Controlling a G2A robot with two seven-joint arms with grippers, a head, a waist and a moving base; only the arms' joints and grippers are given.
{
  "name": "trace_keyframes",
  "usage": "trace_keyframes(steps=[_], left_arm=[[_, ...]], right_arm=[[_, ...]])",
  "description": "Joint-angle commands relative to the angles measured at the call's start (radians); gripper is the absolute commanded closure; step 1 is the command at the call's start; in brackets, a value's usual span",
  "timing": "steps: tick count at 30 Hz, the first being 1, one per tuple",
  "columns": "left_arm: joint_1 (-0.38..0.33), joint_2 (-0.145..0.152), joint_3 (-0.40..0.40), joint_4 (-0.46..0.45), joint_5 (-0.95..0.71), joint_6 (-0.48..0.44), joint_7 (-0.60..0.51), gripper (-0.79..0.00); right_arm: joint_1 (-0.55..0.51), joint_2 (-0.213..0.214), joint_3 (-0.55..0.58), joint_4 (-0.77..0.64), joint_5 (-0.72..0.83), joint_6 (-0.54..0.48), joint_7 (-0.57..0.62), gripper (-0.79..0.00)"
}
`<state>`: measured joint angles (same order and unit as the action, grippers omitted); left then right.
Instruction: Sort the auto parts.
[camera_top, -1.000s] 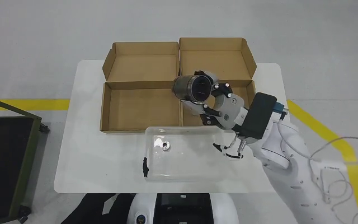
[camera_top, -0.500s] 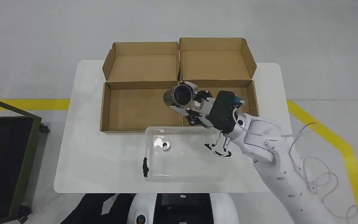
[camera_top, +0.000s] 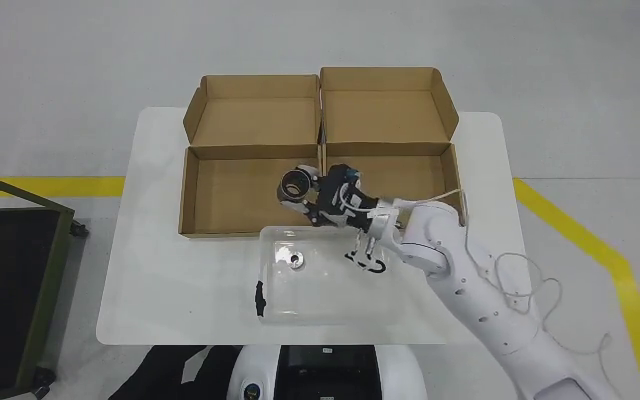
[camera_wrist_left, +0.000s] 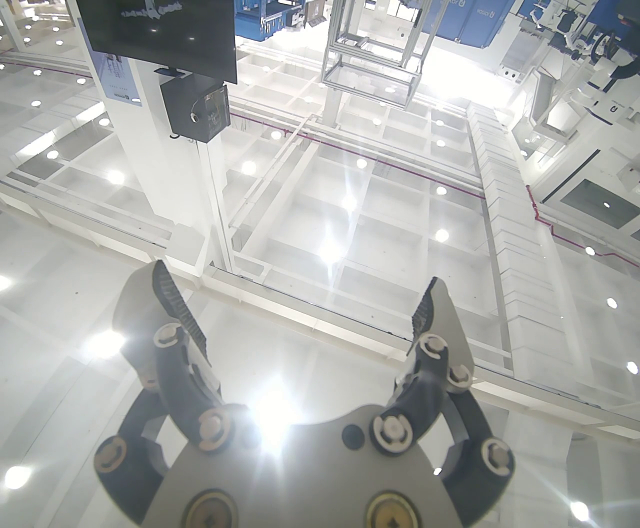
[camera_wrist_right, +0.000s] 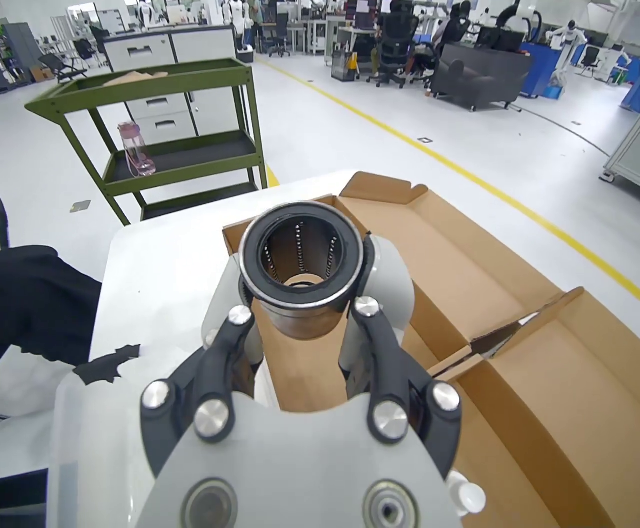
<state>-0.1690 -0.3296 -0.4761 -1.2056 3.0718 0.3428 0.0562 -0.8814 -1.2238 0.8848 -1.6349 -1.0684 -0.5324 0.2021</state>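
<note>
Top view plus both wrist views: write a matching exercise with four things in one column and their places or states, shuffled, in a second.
Things
1. cylindrical bearing
2. small ring part
3. left gripper
4. pink bottle

Places or states
a. standing on a shelf of the green cart
b. open, pointing up at the ceiling
c. held in the right gripper above the left cardboard box
d. lying in the clear tray

Pairs: 1-c, 2-d, 3-b, 4-a
</note>
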Motion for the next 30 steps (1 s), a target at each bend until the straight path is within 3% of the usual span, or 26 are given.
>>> trace_keyframes(steps=[1,16,30], left_arm=[[0.0,0.0,0.0,0.0,0.0,0.0,0.0,-0.785],[0.0,0.0,0.0,0.0,0.0,0.0,0.0,-0.785],[0.0,0.0,0.0,0.0,0.0,0.0,0.0,-0.785]], right_arm=[[0.021,-0.006,-0.014,0.03,-0.005,0.011,0.024,0.0],[0.13,-0.053,-0.105,0.21,0.042,0.027,0.211,0.0],[0.194,-0.097,-0.174,0.347,0.027,0.034,0.24,0.0]])
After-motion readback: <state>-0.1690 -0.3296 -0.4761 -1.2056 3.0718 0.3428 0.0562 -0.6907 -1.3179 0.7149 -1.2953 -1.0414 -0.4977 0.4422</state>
